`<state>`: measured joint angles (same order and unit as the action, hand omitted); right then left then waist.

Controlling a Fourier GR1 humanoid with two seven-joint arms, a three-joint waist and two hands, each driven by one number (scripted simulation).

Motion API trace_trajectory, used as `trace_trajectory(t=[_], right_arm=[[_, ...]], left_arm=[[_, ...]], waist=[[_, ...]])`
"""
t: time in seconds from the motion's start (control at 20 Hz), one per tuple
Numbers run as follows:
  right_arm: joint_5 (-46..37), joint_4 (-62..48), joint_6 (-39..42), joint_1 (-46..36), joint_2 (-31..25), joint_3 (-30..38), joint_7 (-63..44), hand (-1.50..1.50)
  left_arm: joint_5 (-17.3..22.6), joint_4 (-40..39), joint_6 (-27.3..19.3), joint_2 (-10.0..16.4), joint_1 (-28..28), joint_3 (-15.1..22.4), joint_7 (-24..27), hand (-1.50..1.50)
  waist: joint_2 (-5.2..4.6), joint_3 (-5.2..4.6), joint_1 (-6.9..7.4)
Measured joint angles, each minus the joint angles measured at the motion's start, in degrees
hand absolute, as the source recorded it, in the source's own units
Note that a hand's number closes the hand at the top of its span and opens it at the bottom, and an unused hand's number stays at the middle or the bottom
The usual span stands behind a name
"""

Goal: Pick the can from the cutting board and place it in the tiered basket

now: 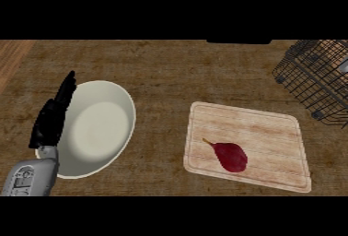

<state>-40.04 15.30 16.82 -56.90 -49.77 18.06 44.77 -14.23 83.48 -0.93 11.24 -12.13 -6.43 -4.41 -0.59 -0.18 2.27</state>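
Note:
A pale wooden cutting board (265,138) lies right of centre on the counter. On it rests a dark red pear-shaped item with a short stem (231,156); I see no can on the board. The black wire tiered basket (314,78) stands at the upper right, cut off by the view's edge, with something pale showing inside it near the top. My left hand (53,115) stays at the left edge, fingers straight and pointing up, resting beside the plate. My right hand does not show.
A large white plate (95,129) lies at the left, next to my left hand. The counter top is brown wood grain. A dark object (238,41) sits at the far edge, top centre.

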Motion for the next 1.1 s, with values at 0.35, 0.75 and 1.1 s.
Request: trace_trajectory(t=[0.35,0.75,1.1], right_arm=[[4.24,-3.91,2.54,-2.83,-5.04,5.04,-1.78,-1.50],[5.97,-8.38,10.72,-2.09,-13.96,7.18,-7.51,-1.50],[8.05,-9.91,13.41,1.78,-18.23,9.07,-7.26,-1.50]], left_arm=[[0.45,-0.29,0.51,0.24,0.09,-0.35,0.73,0.00],[0.61,0.31,0.63,0.14,0.43,-0.32,1.05,0.00],[0.77,0.45,0.41,-0.10,0.51,-0.50,1.07,0.00]], waist=[[-0.51,0.31,0.40],[-0.95,0.52,0.80],[-1.29,0.90,0.39]])
